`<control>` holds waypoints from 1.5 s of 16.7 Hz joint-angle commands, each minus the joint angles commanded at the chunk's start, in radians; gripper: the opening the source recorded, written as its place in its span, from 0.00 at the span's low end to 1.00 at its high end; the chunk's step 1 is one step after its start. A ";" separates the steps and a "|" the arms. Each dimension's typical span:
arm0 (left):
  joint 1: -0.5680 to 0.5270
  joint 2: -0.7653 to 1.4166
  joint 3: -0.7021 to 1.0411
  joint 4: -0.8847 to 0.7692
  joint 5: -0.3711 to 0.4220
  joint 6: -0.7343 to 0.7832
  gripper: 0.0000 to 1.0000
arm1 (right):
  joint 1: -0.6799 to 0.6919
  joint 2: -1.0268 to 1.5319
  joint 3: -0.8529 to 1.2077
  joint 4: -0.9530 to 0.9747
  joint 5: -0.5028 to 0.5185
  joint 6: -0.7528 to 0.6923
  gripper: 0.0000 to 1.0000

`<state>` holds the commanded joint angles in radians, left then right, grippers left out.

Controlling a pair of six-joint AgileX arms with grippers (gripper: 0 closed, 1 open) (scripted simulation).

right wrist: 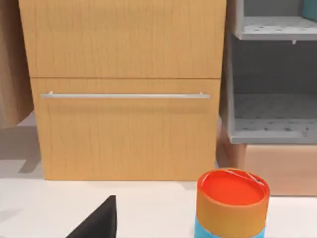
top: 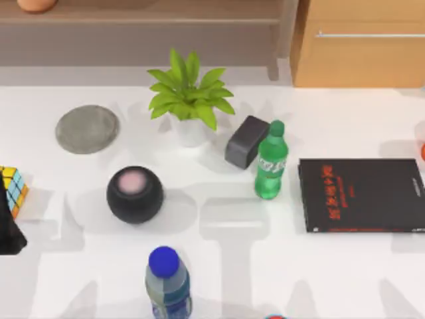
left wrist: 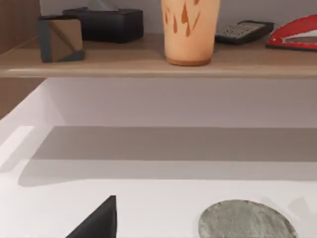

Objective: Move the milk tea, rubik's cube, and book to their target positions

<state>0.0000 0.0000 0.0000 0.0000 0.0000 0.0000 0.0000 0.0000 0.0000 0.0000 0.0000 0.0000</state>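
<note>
The rubik's cube (top: 13,189) sits at the table's far left edge, partly cut off. Just nearer the front edge from it, a black part of my left gripper (top: 9,231) shows at the same edge. The left wrist view has a dark piece of that gripper (left wrist: 96,220) low in frame. The milk tea (left wrist: 189,30), an orange-brown cup, stands upright on a wooden shelf (left wrist: 148,62) behind the table; its base (top: 36,4) peeks in at the back left. The book lies on the right side of the table. A dark piece of my right gripper (right wrist: 96,220) faces a wooden drawer cabinet (right wrist: 124,99).
On the table are a grey round pad (top: 87,129), a potted plant (top: 188,100), a black round speaker (top: 135,194), a dark box (top: 246,141), a green bottle (top: 271,161), a blue-capped bottle (top: 168,282) and a thin black book (top: 362,194). An orange-lidded can (right wrist: 232,203) stands near the right gripper.
</note>
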 joint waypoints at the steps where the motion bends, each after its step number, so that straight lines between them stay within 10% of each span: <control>1: 0.000 0.000 0.000 0.000 0.000 0.000 1.00 | 0.000 0.000 0.000 0.000 0.000 0.000 1.00; 8: -0.003 0.223 0.142 0.130 0.008 0.001 1.00 | 0.000 0.000 0.000 0.000 0.000 0.000 1.00; 25: -0.007 1.699 0.886 0.805 0.037 0.004 1.00 | 0.000 0.000 0.000 0.000 0.000 0.000 1.00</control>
<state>-0.0068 1.6990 0.8857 0.8051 0.0370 0.0036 0.0000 0.0000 0.0000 0.0000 0.0000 0.0000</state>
